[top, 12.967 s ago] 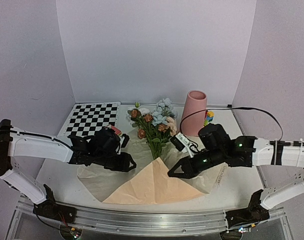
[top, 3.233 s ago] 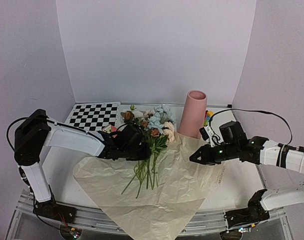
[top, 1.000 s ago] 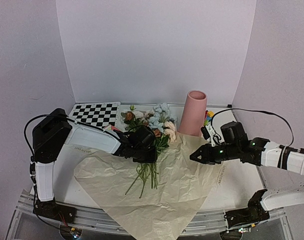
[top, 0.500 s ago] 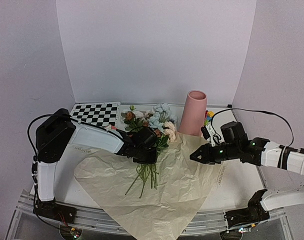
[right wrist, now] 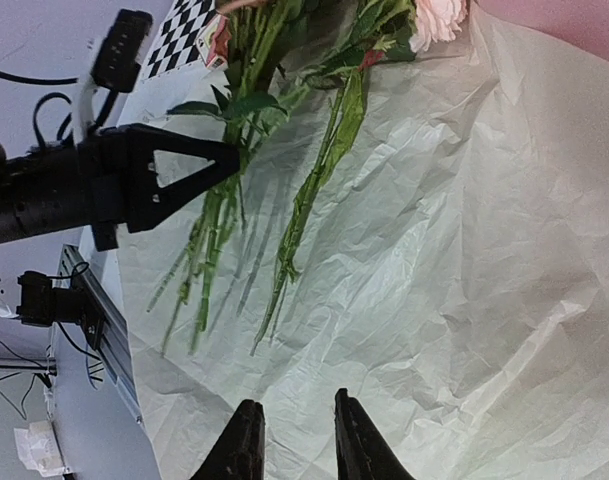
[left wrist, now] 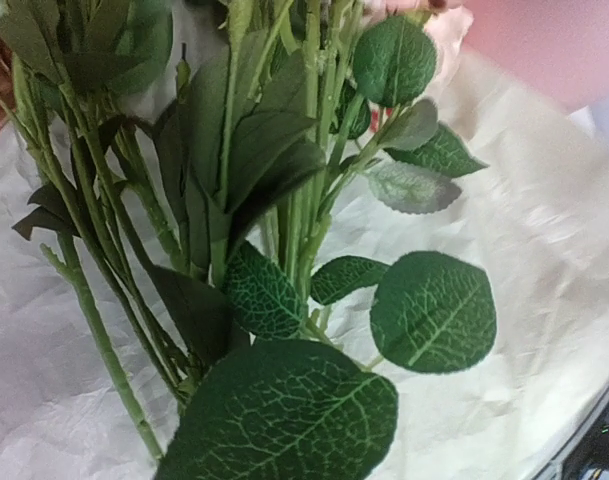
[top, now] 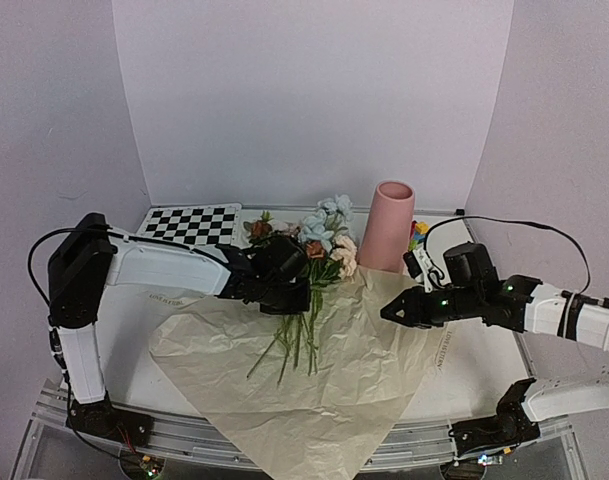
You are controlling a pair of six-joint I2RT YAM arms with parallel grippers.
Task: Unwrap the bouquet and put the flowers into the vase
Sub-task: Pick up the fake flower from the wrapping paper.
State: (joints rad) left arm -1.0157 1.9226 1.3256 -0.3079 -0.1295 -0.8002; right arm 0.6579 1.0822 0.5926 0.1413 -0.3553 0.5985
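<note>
The crinkled paper (top: 334,390) lies spread open, its near corner hanging over the front edge of the bench (top: 124,340). Above its middle, the left tool (top: 294,300) is clenched on the green stems of the flowers (top: 319,235). The right tool (top: 387,313) sits over the paper's right side, fingers slightly parted, grasping nothing. Farther back, the blooms sit between a checkerboard (top: 189,225) and the upright pink vase (top: 387,225).

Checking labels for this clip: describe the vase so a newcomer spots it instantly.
Start at the big crinkled paper sheet spread mid-table and go to its far corner. Just behind it, near the back wall, the vase stands upright. It is the only tall, plain pink thing: the flowers on its left are multicoloured, the toy blocks on its right small and bright.
</note>
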